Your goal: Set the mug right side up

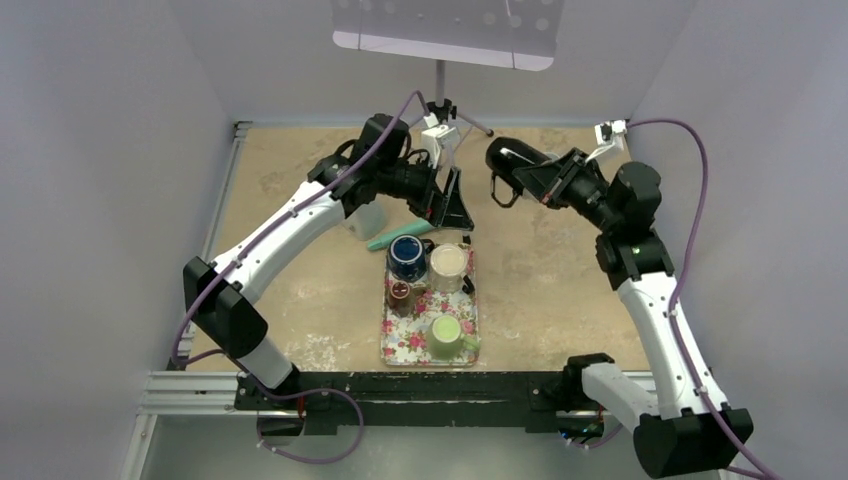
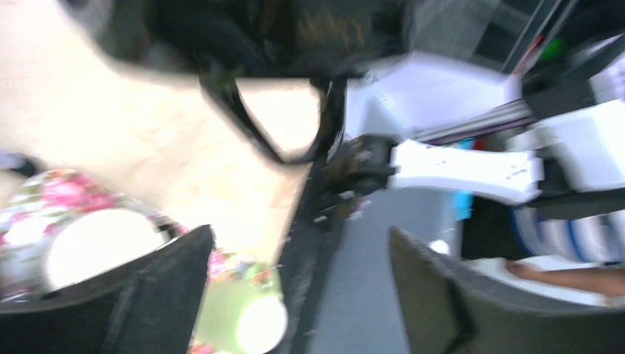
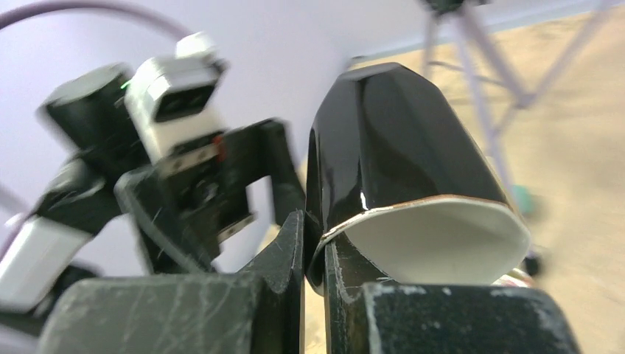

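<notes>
Aloft, black mug (image 1: pixel 514 160) in right tool (image 3: pixel 314 247), cups (image 1: pixel 449 265) on floral tray (image 1: pixel 396 346).

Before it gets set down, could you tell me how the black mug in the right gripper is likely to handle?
The black mug looks glossy, so it may slip where the right gripper pinches only its rim. Rigid, probably ceramic, likely chips if dropped.

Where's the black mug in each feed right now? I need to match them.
Top external: black mug, upper centre-right, lifted by the right gripper.
Left wrist: blurred dark shape at top centre, likely the mug, handle loop below.
Right wrist: fills the centre, jaws pinching its rim.
Shared landmark: tripod, top and right wrist only.
</notes>
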You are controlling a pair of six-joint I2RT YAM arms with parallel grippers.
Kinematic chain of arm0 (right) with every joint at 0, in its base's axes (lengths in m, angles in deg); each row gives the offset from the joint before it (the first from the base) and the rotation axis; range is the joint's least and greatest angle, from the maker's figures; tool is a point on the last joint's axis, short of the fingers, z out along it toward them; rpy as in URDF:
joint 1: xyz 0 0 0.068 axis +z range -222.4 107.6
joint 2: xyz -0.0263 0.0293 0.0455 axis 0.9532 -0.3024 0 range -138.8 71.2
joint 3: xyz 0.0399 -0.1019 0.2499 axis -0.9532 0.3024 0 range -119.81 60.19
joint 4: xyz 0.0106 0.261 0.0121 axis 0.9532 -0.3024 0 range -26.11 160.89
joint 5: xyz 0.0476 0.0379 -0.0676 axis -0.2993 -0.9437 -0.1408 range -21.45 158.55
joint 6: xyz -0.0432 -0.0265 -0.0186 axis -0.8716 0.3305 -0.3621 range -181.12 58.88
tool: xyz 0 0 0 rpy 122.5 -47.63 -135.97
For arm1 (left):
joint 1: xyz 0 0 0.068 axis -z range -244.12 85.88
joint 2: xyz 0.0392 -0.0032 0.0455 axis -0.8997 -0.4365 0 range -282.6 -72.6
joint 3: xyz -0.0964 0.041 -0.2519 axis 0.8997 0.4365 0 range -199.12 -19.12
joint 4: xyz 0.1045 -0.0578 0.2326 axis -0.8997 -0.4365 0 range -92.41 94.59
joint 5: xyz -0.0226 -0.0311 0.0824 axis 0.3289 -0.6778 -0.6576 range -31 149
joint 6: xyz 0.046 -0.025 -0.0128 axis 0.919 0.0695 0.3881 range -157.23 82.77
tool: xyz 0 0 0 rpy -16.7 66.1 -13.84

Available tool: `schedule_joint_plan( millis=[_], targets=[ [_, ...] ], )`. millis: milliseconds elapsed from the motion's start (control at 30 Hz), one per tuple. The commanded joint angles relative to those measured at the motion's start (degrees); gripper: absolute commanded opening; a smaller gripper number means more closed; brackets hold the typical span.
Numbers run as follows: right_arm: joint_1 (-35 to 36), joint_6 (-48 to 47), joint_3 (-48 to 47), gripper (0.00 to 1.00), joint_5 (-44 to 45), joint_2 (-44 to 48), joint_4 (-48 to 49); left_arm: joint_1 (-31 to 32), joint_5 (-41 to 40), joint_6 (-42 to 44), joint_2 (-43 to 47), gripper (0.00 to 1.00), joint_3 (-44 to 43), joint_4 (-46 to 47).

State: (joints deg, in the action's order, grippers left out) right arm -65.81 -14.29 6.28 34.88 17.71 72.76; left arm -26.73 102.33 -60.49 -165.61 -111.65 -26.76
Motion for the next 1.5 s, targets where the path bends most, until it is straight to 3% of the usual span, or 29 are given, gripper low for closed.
schedule_joint_plan(
  millis=[0,133,267,467,667,1167,1467],
  targets=[
    [-1.24,-18.32,-12.33,0.0,21.39,-3.44,-23.05,-0.37,-13.62,17.52,2.93,1.0,-4.33,-12.39],
    [-4.49,-28.98,-22.2,0.0,38.07,-12.37,-36.16,-0.38,-20.72,26.91,3.92,1.0,-4.37,-18.04],
    [-10.63,-35.94,-30.02,0.0,44.62,-23.63,-41.53,-0.3,-25.47,32.93,4.28,1.0,-2.66,-23.66],
    [-18.97,-39.53,-42.1,0.0,39.9,-39.54,-45.5,-0.32,-26.36,39.73,7.14,0.97,2.16,-29.18],
    [-20.25,-41.69,-54.64,0.0,38.9,-56.09,-52.8,-0.3,-25.2,41.37,10.08,0.97,6.18,-30.06],
    [-18.47,-43.43,-71.72,0.0,34.5,-73.47,-56.66,-0.24,-20.95,41.3,8.89,0.97,7.13,-29.8],
    [-18.37,-43.49,-74.15,0.43,31.47,-74.89,-55.71,0.37,-15.11,43.22,9.04,0.97,6.74,-31.07]
  ],
)
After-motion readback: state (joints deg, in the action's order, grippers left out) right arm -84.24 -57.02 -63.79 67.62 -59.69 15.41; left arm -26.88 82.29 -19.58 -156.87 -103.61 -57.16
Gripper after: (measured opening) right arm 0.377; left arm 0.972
